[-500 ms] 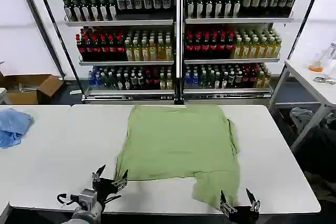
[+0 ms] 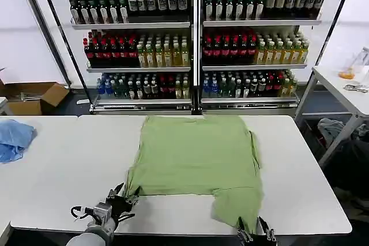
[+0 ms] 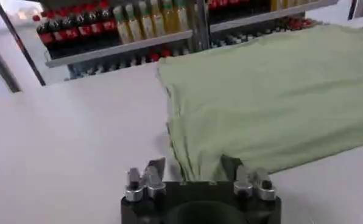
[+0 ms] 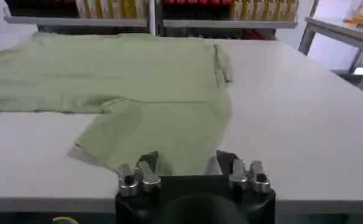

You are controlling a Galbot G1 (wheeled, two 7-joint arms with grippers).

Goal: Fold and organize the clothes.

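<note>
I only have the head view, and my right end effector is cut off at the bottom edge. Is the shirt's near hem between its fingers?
Observer: Yes. In the right wrist view the right end effector is closed, and the shirt has its near hem pinched between the fingers.
Operator: And the left one? From here it just looks close to the corner.
Observer: The left wrist view shows the left end effector closed too, with the shirt's bunched near-left corner between its fingers.
Operator: Is fabric pinched on either side?
Observer: Yes. On both sides the fingers are closed on the cloth.
</note>
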